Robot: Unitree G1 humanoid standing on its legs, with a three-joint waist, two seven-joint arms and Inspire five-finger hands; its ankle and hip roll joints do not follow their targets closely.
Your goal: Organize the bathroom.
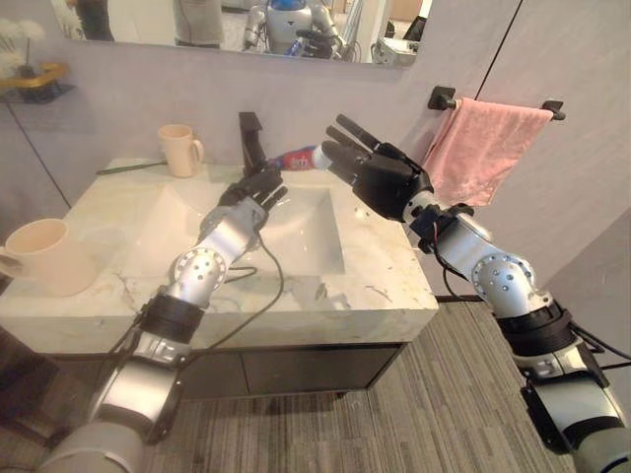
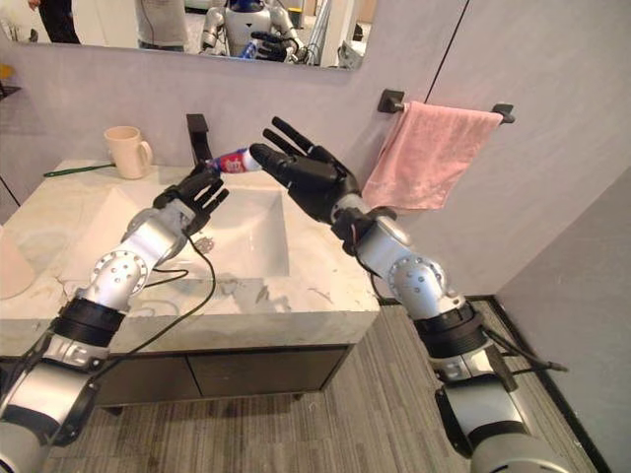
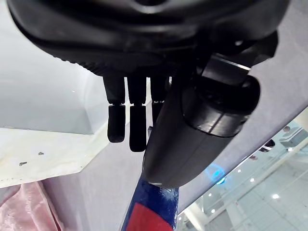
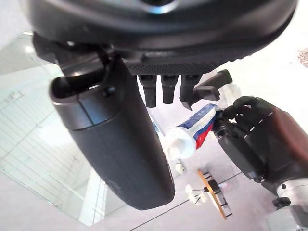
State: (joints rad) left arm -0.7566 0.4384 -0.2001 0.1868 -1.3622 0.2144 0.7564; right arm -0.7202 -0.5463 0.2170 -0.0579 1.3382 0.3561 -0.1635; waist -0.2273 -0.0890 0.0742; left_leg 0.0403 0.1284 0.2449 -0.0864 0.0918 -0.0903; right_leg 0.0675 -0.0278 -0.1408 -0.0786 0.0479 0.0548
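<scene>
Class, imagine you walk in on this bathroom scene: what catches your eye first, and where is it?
The left hand holds a red, white and blue toothpaste tube up over the sink basin, with the open right hand raised just beside it. A pink towel hangs on the wall bar to the right.

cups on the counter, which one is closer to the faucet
The cup at the back of the counter, with its handle showing, beside the black faucet. The other cup stands at the counter's front left corner, far from it.
</scene>
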